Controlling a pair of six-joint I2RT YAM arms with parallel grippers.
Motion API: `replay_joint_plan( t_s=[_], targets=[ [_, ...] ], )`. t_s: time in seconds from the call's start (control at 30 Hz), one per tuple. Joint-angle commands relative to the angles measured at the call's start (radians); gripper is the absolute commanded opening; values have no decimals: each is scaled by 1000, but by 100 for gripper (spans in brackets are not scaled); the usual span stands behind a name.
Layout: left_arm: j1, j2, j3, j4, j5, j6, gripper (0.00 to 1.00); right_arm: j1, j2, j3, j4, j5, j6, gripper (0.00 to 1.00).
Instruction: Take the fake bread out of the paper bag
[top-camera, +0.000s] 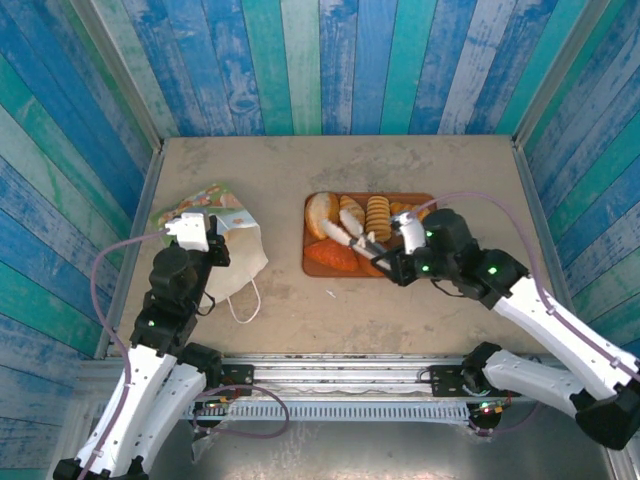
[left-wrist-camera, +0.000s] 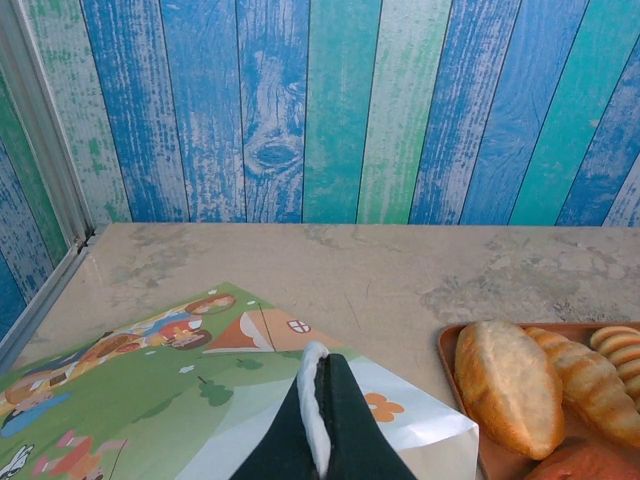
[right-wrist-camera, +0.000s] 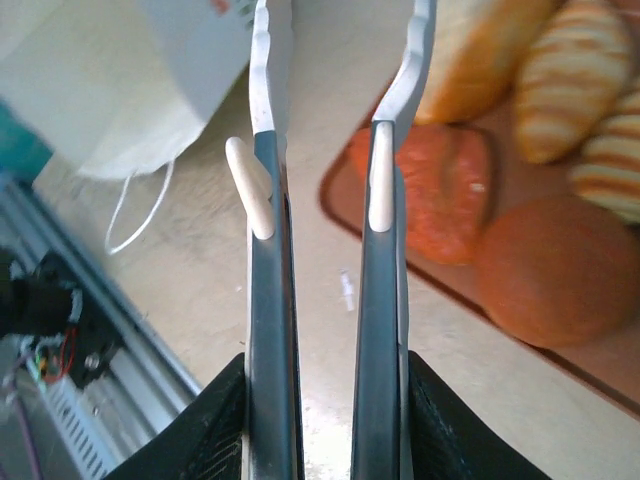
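Bag (top-camera: 225, 262): lies on its side at the left of the table (top-camera: 420, 160), printed face up, well apart from the bread. Cord handle (top-camera: 245, 300) loops out loose on the near side.

Left gripper (left-wrist-camera: 316, 362): sits on top of bag in the top view. Fingers (left-wrist-camera: 355, 430) pressed tight together, a white strip along the seam. Cannot tell whether any paper is pinched there.

Bread (top-camera: 335, 257): rests on the brown tray (top-camera: 311, 268), right of bag. Pale oblong loaves and a ridged piece along the far side, orange pieces along the near side. From the left wrist, a smooth loaf touching a ridged one at the tray's left end.

Right gripper (top-camera: 346, 238): reaches in from the right, high over the tray. Fingers parted by a narrow gap, holding nothing. In the right wrist view, straddles the tray's edge: one finger over bare table, the other over an orange piece. Pale pad (right-wrist-camera: 248, 188) on the table-side finger stands off at an angle.

Small pale fleck (top-camera: 331, 293): on the table just near of the tray.
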Motion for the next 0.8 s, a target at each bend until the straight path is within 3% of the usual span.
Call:
replay_joint_plan(
  t_s=[0.0,0.33,0.77],
  targets=[
    [-3,4,23,1,-7,-4,0,100,50,45,74,21,-32,37],
    [-3,-10,19,-6,-10,-1,0,313,265,111,222,61,-26,36],
    [-3,2,20,15,59,-39,0,459,581,272,289,120,8,36]
  ],
)
